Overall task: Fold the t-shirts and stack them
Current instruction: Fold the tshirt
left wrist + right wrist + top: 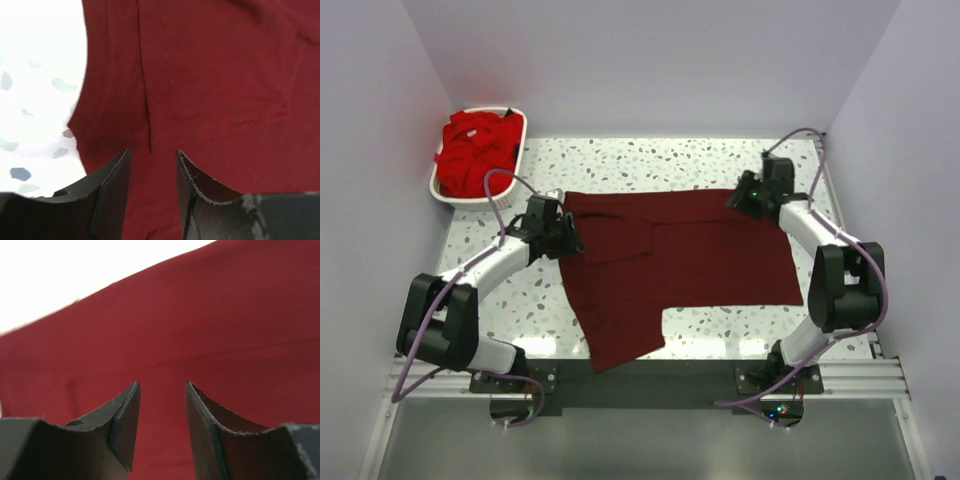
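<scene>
The maroon t-shirt (690, 255) lay sideways between your left gripper (568, 239) and right gripper (742, 199), both with fingers apart.

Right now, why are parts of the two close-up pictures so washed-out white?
Left wrist: table overexposed, its specks faint; shirt fairly sharp. Right wrist: background blown pure white, shirt soft. Top external: evenly lit, speckles clear.
</scene>
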